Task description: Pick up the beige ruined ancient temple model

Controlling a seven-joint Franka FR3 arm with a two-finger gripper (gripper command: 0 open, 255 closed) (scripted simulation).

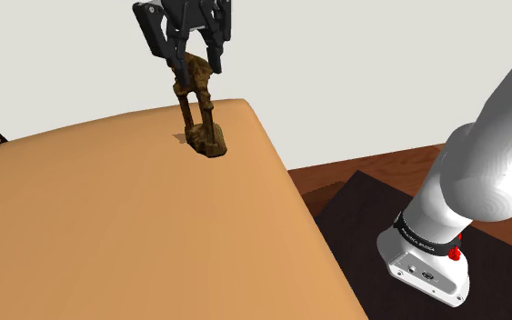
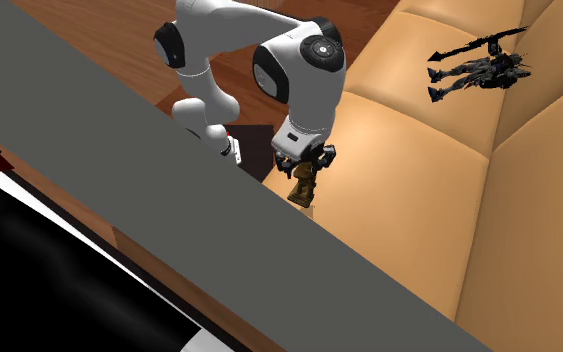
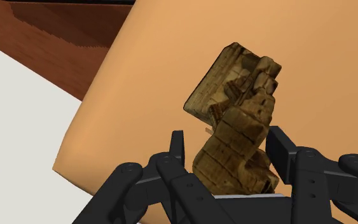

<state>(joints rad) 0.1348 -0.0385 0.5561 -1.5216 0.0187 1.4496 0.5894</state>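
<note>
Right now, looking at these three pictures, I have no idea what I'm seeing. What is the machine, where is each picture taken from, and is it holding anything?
It is a white robot arm ending in a black gripper. One picture looks down from beside its base, one from farther off past a grey slab, one from a camera on the hand. The surface is a tan sofa cushion. A brown ruined temple model is near its edge, leaning, and the gripper straddles the model's top. Whether it is clamped, I cannot tell. A dark helicopter model lies farther along the sofa.
</note>
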